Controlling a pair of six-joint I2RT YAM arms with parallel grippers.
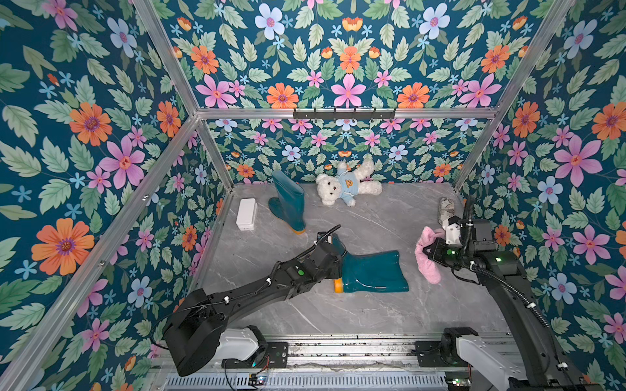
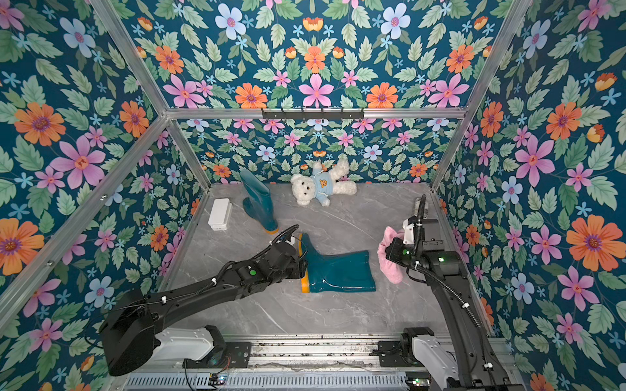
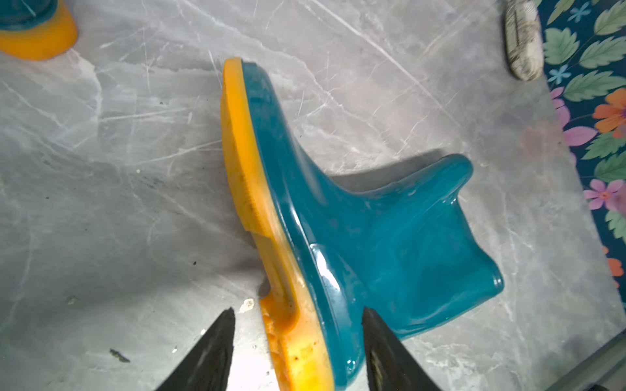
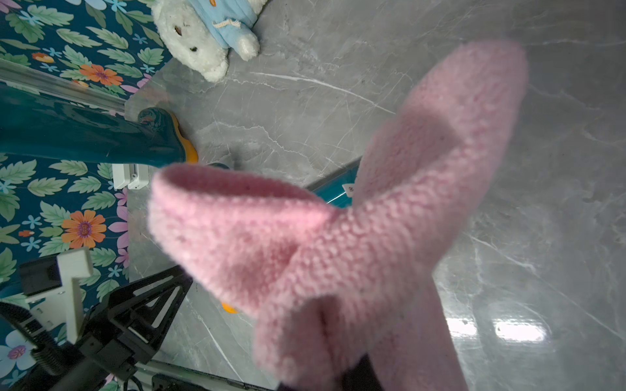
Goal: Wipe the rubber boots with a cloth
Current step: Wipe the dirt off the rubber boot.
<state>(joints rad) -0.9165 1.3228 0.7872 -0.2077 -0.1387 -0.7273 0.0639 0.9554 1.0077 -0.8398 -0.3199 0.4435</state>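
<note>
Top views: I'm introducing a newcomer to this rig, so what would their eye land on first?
Probably the loud floral wallpaper on every wall, then the glossy teal boot lying on its side mid-table, its orange-soled heel inside the open left pincer. Next comes the pink cloth dangling from the shut right pincer, with the second boot standing near a white teddy bear at the back.

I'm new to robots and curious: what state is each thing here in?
lying boot: on its side
standing boot: upright
cloth: hanging from the right hand
left hand: open, astride the lying boot's heel
right hand: shut on the cloth
teddy bear: lying face up
</note>
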